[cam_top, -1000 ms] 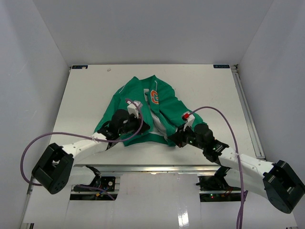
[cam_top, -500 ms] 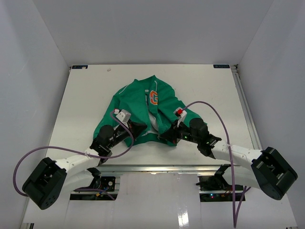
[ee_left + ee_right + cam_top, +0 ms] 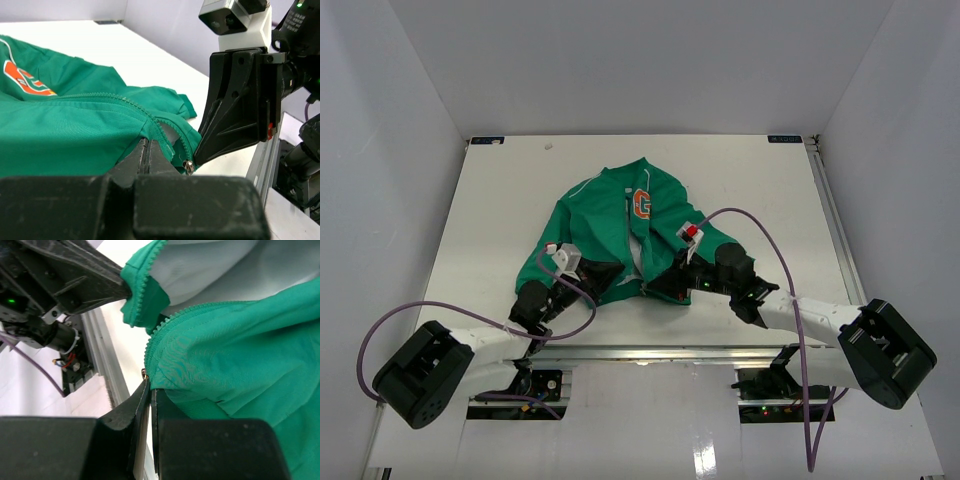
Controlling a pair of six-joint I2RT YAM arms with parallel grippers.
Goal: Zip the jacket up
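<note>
Inside the clamped jaws of left gripper [image 3: 150, 151] and right gripper [image 3: 149, 390]: hem of the green fabric jacket [image 3: 605, 212], over white tabletop [image 3: 770, 190] (pale walls [image 3: 620, 60] around).

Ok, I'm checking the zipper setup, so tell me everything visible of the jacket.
The jacket is green fabric with an orange G emblem, white piping and pale lining. It lies on the table, collar toward the far edge, zipper undone at the hem. The left end effector and right end effector each pinch a zipper-side bottom corner.
</note>
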